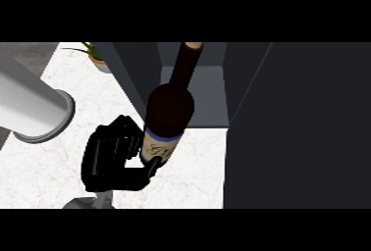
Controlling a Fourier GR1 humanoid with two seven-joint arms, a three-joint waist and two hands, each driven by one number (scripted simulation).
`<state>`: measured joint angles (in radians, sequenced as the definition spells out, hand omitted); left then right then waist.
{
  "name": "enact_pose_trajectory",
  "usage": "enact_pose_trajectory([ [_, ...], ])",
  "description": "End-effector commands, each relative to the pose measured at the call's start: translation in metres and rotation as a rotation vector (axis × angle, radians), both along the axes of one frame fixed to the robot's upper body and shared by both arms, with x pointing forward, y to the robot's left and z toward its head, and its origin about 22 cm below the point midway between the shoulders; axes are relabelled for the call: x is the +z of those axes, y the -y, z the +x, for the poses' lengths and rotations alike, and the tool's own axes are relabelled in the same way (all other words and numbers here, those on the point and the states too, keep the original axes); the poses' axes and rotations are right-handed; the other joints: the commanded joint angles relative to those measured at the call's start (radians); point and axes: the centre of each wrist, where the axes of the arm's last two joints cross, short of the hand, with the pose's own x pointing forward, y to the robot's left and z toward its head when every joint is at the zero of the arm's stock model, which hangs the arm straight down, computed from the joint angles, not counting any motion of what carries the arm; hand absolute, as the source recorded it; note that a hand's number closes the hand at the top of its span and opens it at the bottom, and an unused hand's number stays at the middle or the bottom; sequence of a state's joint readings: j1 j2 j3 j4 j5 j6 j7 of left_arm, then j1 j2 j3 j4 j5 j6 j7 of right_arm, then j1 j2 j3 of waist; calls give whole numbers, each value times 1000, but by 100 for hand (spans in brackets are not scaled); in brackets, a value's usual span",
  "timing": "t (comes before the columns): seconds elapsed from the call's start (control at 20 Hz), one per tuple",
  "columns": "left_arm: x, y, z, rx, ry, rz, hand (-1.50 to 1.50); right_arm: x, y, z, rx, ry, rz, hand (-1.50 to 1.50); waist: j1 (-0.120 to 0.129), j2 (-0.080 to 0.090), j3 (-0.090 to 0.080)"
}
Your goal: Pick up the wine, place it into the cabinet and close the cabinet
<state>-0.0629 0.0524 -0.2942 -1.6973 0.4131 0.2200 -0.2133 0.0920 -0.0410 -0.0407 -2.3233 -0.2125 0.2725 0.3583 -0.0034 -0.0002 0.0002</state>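
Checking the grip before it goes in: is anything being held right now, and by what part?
The wine bottle, gripped by one hand at its lower body, around the label.

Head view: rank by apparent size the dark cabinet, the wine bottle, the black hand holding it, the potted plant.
1. Dark grey cabinet, by far the largest.
2. Dark glass wine bottle with pale label.
3. Black left hand, close to the bottle in area; unsure, since the bottle is tilted toward the camera.
4. Green potted plant, smallest, cut off by the cabinet.
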Motion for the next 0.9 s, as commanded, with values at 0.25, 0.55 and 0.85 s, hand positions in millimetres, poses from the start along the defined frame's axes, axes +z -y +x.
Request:
enact_pose_trajectory([
  [0.25, 1, 48, 35, 27, 30, 116, 150, -6, 7, 1, -13, 1, -11, -150, -3, 0, 0],
  [0.55, -11, 65, 62, 32, 0, 213, 150, -5, 12, 14, -8, 20, -15, -150, -6, 1, 0],
  [0.85, -13, 83, 57, 71, -41, 203, 150, 4, -6, -8, -14, -11, 0, -150, -5, -1, 0],
])
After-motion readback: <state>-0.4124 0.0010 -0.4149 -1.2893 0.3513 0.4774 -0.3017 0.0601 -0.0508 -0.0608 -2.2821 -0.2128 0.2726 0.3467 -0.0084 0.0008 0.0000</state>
